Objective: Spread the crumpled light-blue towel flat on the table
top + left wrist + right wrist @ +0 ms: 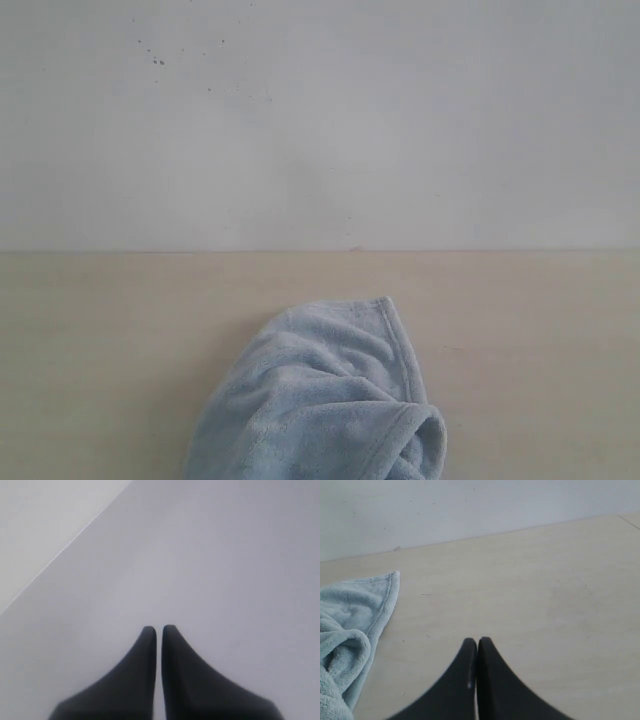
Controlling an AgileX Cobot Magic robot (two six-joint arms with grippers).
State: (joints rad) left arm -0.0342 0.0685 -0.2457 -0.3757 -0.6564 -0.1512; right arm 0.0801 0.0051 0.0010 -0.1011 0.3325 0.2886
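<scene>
The light-blue towel lies crumpled in a heap at the front middle of the beige table, one hemmed edge curling up on its right side. Neither gripper shows in the exterior view. In the right wrist view the towel lies off to one side of my right gripper, which is shut on nothing and held above bare table. My left gripper is shut with only a hairline gap and holds nothing; behind it is just a plain grey-white surface, no towel.
A white wall rises behind the table's far edge. The same wall shows in the right wrist view. Bare tabletop lies on both sides of the towel.
</scene>
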